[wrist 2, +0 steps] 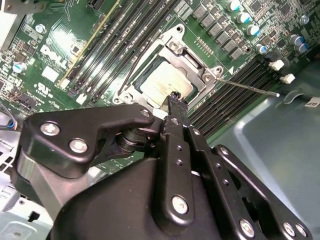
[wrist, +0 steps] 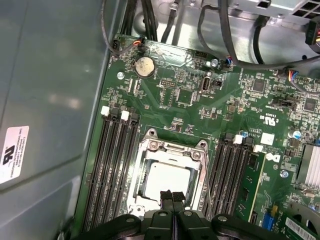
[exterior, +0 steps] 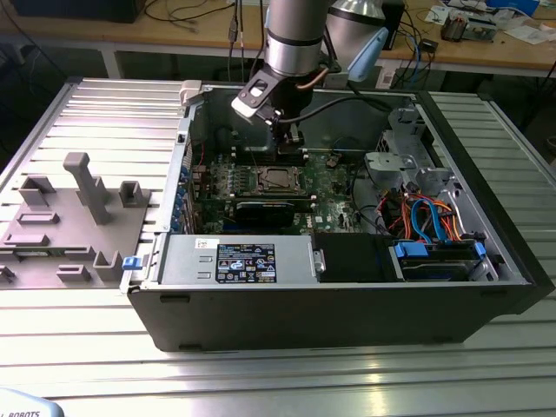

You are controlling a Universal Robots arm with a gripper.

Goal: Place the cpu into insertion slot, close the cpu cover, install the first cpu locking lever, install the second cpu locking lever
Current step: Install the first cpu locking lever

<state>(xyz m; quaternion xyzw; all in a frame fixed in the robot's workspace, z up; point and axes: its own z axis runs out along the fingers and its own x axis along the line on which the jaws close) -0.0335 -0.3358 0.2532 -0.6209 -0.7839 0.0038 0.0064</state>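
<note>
The cpu lies in the insertion slot on the green board, its silver top showing through the cpu cover, which rests flat over it. In the second wrist view the cpu sits just beyond my fingertips. One thin wire lever sticks out sideways from the socket's corner; another lever runs along the opposite side of the cover. My gripper hovers over the socket's near edge, fingers pressed together and holding nothing. In the exterior view the gripper hangs above the socket.
Black memory slots flank the socket on both sides. The open computer case has a power supply in front and drive cables at the exterior view's right. A grey fixture stands on the table at the exterior view's left.
</note>
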